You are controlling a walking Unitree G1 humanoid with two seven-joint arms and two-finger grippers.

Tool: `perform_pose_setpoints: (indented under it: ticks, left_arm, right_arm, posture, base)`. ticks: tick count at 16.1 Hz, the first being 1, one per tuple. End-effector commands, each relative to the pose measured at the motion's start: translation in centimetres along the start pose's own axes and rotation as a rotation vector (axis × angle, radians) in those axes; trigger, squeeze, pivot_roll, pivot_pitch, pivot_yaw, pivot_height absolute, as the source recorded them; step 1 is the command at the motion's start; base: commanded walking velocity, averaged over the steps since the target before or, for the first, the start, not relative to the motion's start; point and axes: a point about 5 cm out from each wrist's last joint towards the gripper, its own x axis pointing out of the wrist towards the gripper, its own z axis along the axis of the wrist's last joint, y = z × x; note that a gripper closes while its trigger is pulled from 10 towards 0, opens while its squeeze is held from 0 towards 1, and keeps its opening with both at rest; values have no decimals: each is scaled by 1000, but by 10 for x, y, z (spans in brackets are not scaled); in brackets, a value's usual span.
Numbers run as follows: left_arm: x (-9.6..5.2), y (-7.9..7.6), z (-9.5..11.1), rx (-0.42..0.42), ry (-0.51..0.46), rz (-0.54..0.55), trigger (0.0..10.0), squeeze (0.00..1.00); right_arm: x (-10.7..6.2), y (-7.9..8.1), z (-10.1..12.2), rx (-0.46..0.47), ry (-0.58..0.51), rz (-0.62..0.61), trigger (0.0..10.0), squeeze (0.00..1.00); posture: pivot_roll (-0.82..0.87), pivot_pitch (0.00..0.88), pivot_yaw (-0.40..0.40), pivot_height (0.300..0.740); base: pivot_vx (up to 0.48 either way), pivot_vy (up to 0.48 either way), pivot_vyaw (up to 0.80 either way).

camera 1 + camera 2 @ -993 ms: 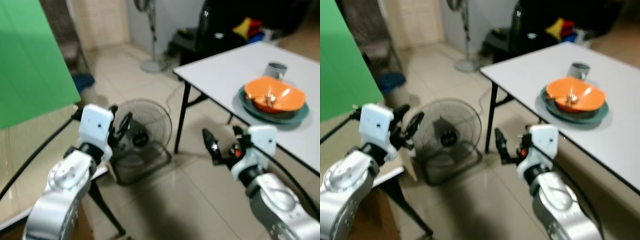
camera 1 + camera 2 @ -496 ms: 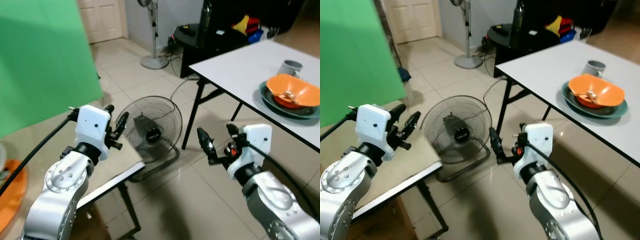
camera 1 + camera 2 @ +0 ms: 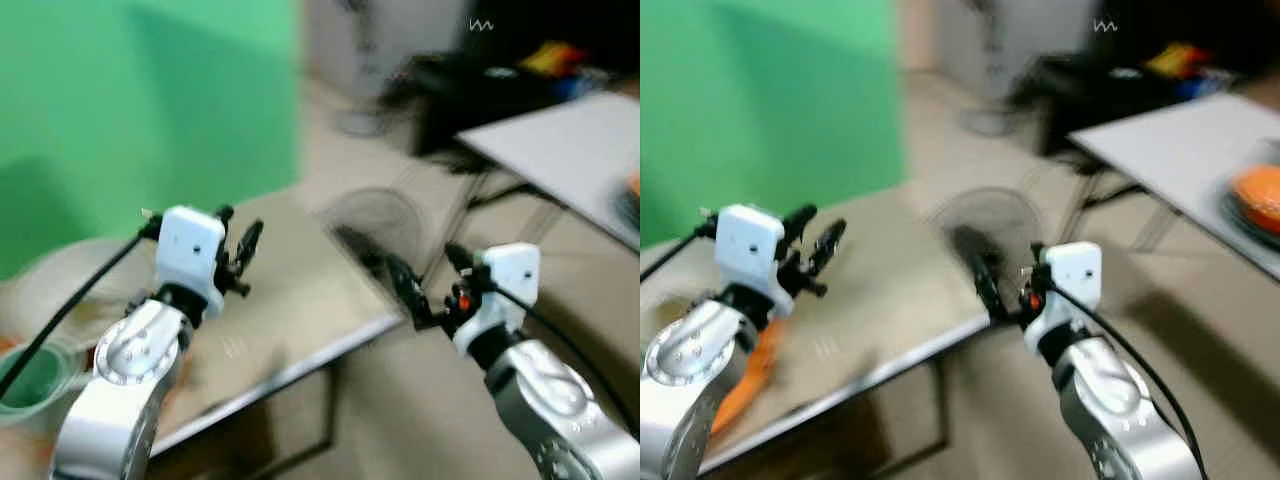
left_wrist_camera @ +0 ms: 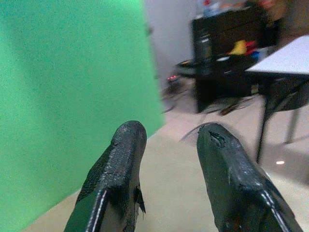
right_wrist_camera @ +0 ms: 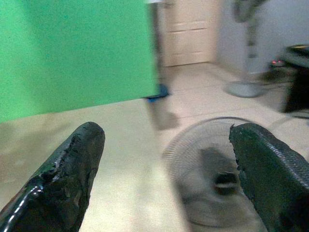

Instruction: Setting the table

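Two tables: beige table [image 3: 300, 290], white table [image 3: 1170, 140]. One orange bowl [image 3: 1258, 190] on white table, contents blurred. Left gripper [image 4: 166, 145] and right gripper [image 5: 159, 159]: both parted, empty, left above beige table, right past its right edge. One floor fan [image 5: 212, 174].

I see a table [image 3: 290, 300] ahead at 11 o'clock, a screen [image 3: 130, 110] behind it. A floor fan [image 5: 212, 179] stands off its far edge, and a second table [image 3: 1180, 150] lies at 2 o'clock.

Camera has swung left: beige table [image 3: 300, 300] and green screen [image 3: 150, 110] now dominate; white table [image 3: 570, 150] has shifted far right.
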Motion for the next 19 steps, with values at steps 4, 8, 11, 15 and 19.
perform_pose_setpoints:
  ticks: [4, 8, 11, 15, 19]
  left_arm:
    - [0, -2, 6, 16, -27, -4, 10000, 0]
    - [1, -1, 9, 27, -39, 6, 10000, 0]
    - [1, 1, 9, 29, -41, 13, 10000, 0]
    - [3, 5, 1, 15, 9, 62, 10000, 0]
    - [4, 8, 1, -22, 6, 86, 10000, 0]
  right_arm:
    - [-1, -2, -2, 21, 8, 5, 10000, 1000]
    - [-1, -5, -3, 31, 8, 4, 10000, 1000]
    - [-1, -5, -3, 34, 8, 1, 10000, 1000]
    - [2, -10, -1, 33, 14, -27, 10000, 1000]
    - [6, -12, 5, 35, 7, -32, 10000, 0]
  posture:
    - [125, 0, 22, 740]
    - [127, 0, 25, 740]
    - [127, 0, 24, 740]
    - [124, 0, 23, 740]
    - [125, 0, 15, 740]
  base:
    - [0, 0, 800]
    - [0, 0, 800]
    - [0, 0, 800]
    - [0, 0, 552]
    - [0, 0, 0]
